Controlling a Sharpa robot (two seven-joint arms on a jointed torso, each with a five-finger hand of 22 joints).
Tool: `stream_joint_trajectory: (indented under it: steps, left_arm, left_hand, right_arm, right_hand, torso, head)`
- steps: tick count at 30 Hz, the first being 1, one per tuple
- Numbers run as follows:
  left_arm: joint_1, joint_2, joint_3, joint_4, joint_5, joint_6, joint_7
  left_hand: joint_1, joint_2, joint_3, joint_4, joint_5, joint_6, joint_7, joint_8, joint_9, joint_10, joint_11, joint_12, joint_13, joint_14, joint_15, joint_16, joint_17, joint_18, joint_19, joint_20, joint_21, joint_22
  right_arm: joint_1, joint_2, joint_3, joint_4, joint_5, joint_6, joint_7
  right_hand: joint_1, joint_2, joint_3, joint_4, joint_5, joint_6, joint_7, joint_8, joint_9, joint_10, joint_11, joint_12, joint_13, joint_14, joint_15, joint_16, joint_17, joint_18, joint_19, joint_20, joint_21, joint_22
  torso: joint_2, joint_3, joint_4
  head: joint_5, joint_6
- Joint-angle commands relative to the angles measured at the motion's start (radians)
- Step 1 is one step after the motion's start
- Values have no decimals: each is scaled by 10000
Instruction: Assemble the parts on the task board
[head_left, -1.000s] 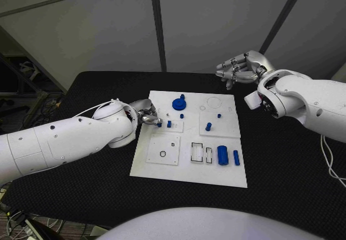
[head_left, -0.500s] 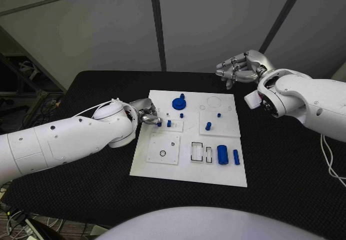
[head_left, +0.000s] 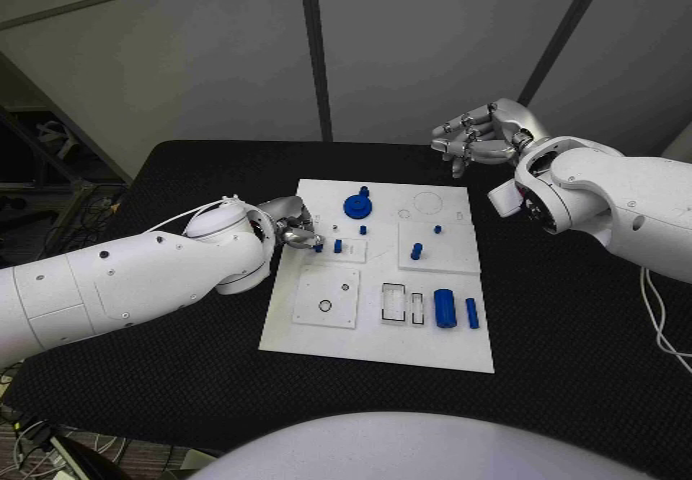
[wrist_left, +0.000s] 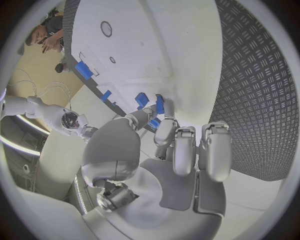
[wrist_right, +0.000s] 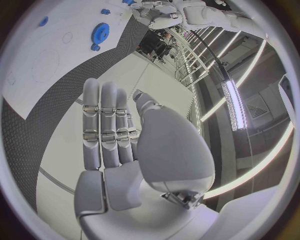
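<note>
The white task board (head_left: 378, 335) lies in the middle of the black table. My left hand (head_left: 296, 232) is at the board's left edge and pinches a small blue peg (head_left: 319, 247) between thumb and a finger; in the left wrist view the peg (wrist_left: 154, 123) sits between those fingertips (wrist_left: 166, 111). A second peg (head_left: 338, 245) stands just beside it. A blue gear (head_left: 356, 207) sits near the far edge. A blue cylinder (head_left: 444, 309) and a blue bar (head_left: 472, 313) lie at the near right. My right hand (head_left: 480, 135) hangs raised beyond the far right corner, holding nothing, its fingers (wrist_right: 103, 120) stretched out.
More blue pegs stand on the board's right plate (head_left: 415, 252) (head_left: 437, 231) and by the gear (head_left: 364, 231). A square plate with a round hole (head_left: 327, 300) and rectangular slots (head_left: 394, 303) lie on the near half. Black table (head_left: 577, 330) surrounds the board.
</note>
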Motion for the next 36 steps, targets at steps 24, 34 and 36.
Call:
stream_joint_trajectory:
  steps: [24,34,36]
  left_arm:
    - [-64,-33,-32,44,84,553,-131]
    - [-63,-26,-31,-89,377,474,-121]
    - [-63,-22,-31,-126,458,453,-119]
  left_hand:
    - [334,277,65,-118,-33,-98,-53,114,12,-72,-60,-105,-68,1059,-45,24,2633,-409,723,-68,-37,1989]
    - [-399,12,-1264,664,-103,66,-112,204,-75,-88,-100,-94,-93,1059,-80,24,2633,-415,733,-72,-24,2018]
    - [-524,60,-1633,868,-103,82,-110,205,-103,-110,-98,-106,-118,1059,-82,24,2633,-413,730,-70,-32,2016]
  right_arm:
    - [-3,4,3,-2,22,135,66]
    - [-4,-8,3,-4,22,112,67]
    - [-4,-8,3,-8,22,106,65]
  right_hand:
    - [-103,56,-13,70,33,-85,12,-3,7,-60,30,-58,19,-14,7,-72,24,114,-68,23,-13,18]
    - [-131,49,-31,93,37,-88,14,-3,7,-74,35,-66,28,-21,12,-86,30,113,-76,26,-16,19]
    - [-134,49,-32,95,38,-89,14,-3,7,-75,36,-66,29,-22,13,-88,31,113,-77,26,-16,19]
  torso:
    - [3,3,-1]
    - [2,4,1]
    - [0,2,1]
  head:
    - [8,-22]
    - [-4,-37]
    - [-12,-36]
